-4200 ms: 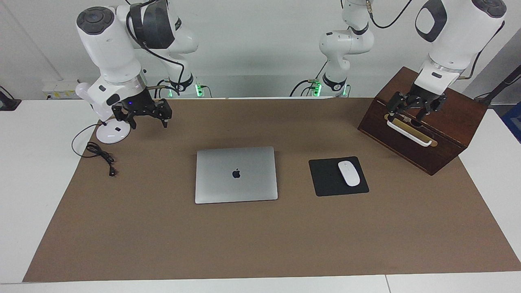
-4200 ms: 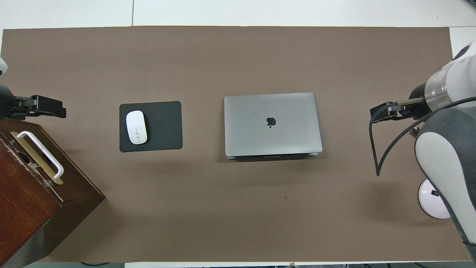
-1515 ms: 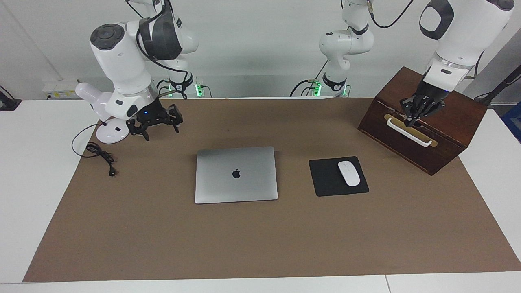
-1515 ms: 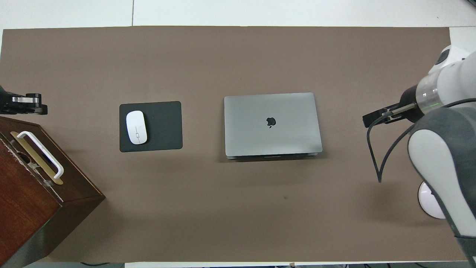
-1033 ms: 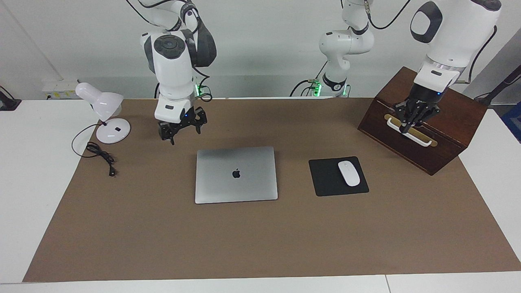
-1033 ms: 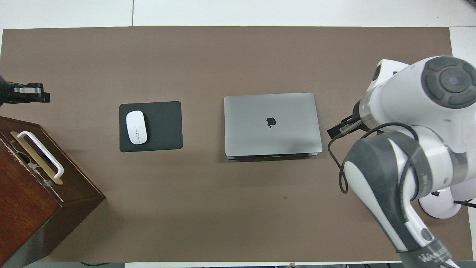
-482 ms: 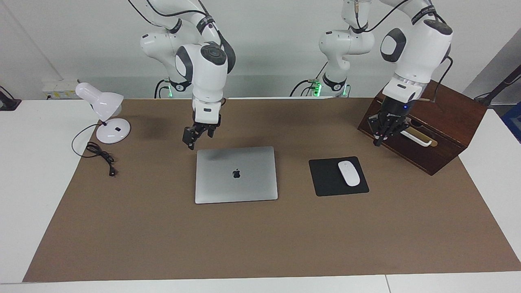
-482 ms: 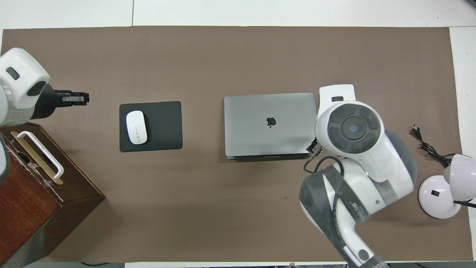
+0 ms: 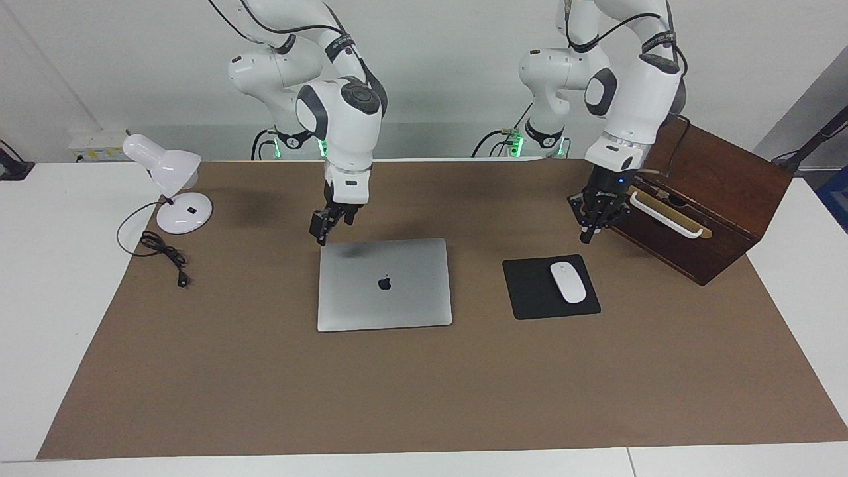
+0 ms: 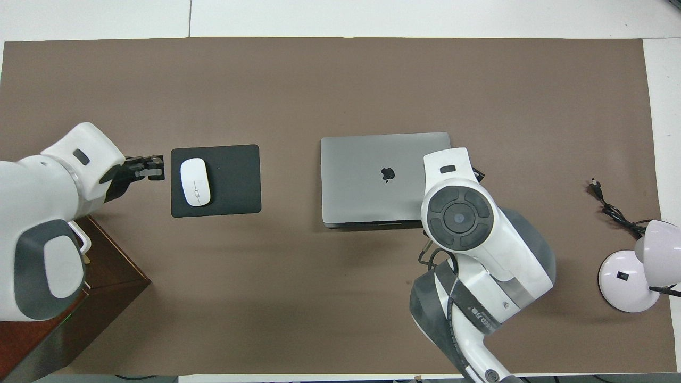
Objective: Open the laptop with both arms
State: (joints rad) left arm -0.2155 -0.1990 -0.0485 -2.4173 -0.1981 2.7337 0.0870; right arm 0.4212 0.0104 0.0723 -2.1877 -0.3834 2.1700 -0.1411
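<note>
both arms have swung in toward the middle of the table since a few seconds ago, when each hung out at its own end. the right gripper (image 9: 321, 237) now hangs low over the corner of the laptop (image 9: 384, 285) that is nearest the robots and toward the right arm's end of the table; whether it touches the lid cannot be told, and whether its claw is open or closed cannot be told either. in the overhead view that gripper is hidden under the arm's own white wrist. the left gripper (image 9: 587, 233) has left the wooden box (image 9: 702, 199) and hangs with its fingertips pinched together, holding nothing, over the brown mat (image 9: 424, 384) just beside the black mouse pad (image 9: 533, 291). seen from above, the left gripper (image 10: 151, 169) sits right at that pad's edge. the laptop lies closed and flat in the middle of the mat, silver-grey, with a dark apple logo (image 9: 384, 283) in the centre of its lid. a white mouse (image 9: 568, 282) rests on the mouse pad, which lies beside the laptop toward the left arm's end. the wooden box, with a white handle (image 9: 664, 215) on a brass plate, stands at the left arm's end of the table. a small white desk lamp (image 9: 169, 192) stands at the right arm's end, its black cord (image 9: 162, 252) coiled on the mat's edge. white lettering runs along a dark band on the right arm in the overhead view, too small to read.
</note>
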